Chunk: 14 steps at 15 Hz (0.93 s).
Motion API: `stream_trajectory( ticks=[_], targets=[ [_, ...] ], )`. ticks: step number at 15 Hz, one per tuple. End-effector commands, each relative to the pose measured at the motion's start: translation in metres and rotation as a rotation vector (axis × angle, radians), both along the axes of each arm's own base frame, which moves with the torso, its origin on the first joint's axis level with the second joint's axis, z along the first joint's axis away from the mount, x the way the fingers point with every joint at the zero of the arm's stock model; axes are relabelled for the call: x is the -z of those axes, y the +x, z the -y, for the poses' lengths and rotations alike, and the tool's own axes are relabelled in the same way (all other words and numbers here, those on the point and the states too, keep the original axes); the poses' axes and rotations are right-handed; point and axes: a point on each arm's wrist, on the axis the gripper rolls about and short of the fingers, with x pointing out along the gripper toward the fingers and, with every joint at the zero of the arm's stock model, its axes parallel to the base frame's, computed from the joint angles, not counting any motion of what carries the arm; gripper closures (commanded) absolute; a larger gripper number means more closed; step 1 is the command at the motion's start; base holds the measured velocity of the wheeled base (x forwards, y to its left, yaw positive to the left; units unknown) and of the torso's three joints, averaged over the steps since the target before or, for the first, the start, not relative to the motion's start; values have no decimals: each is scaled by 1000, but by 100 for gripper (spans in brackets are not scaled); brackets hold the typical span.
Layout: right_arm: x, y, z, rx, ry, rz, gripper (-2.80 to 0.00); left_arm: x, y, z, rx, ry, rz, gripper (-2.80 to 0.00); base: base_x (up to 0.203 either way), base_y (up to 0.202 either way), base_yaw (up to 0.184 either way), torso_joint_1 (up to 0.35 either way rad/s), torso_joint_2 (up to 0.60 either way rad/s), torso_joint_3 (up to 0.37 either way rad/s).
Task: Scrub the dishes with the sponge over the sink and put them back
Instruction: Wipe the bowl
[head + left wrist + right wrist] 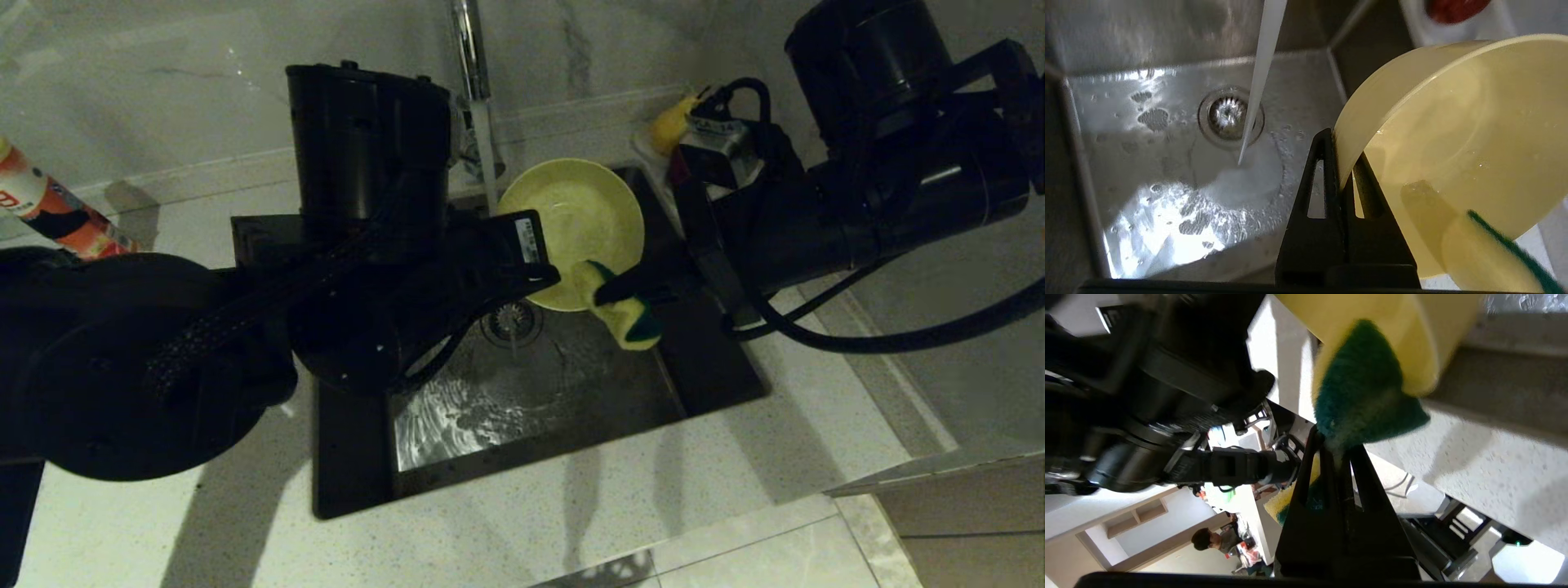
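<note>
While water runs from the tap (pixel 472 57) in a thin stream (pixel 1257 77) onto the steel floor of the sink (pixel 539 392) beside the round drain strainer (pixel 1227 115), the left gripper (pixel 1337 163) holds the yellow bowl (pixel 575 224) tilted on edge above the basin, its fingers clamped together on the bowl's rim. From the other side, the right gripper (pixel 1333 447) is pinched shut on the sponge (pixel 624 310), which is bent, green scouring face and yellow foam both showing. The sponge sits at the bowl's lower rim and appears to touch it, though actual contact is hard to confirm. An orange bottle (pixel 49 208) lies on the pale counter (pixel 571 514) at far left.
</note>
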Motion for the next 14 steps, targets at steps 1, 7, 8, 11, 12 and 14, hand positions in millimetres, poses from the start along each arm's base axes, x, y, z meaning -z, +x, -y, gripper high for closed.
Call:
stream_trajectory(
  ticks=[1, 7, 8, 11, 12, 14],
  targets=[
    [-2, 6, -5, -2, 4, 1, 0, -3, -3, -3, -2, -12, 43, 0, 0, 0, 0, 0, 0, 0],
    [-1, 7, -10, 11, -6, 16, 0, 4, -5, -4, 7, 8, 45, 0, 0, 0, 0, 0, 0, 0],
    [-2, 7, -11, 7, 2, 26, 0, 7, -6, -3, 10, 10, 43, 0, 0, 0, 0, 0, 0, 0],
    [-3, 8, -12, 9, 11, 40, 0, 16, -9, -1, 21, 22, 68, 0, 0, 0, 0, 0, 0, 0],
    [-4, 9, -12, 9, 15, 46, 0, 18, -10, -1, 23, 24, 83, 0, 0, 0, 0, 0, 0, 0],
    [-5, 7, -11, 8, 20, 48, 0, 23, -10, -2, 22, 34, 89, 0, 0, 0, 0, 0, 0, 0]
  ],
)
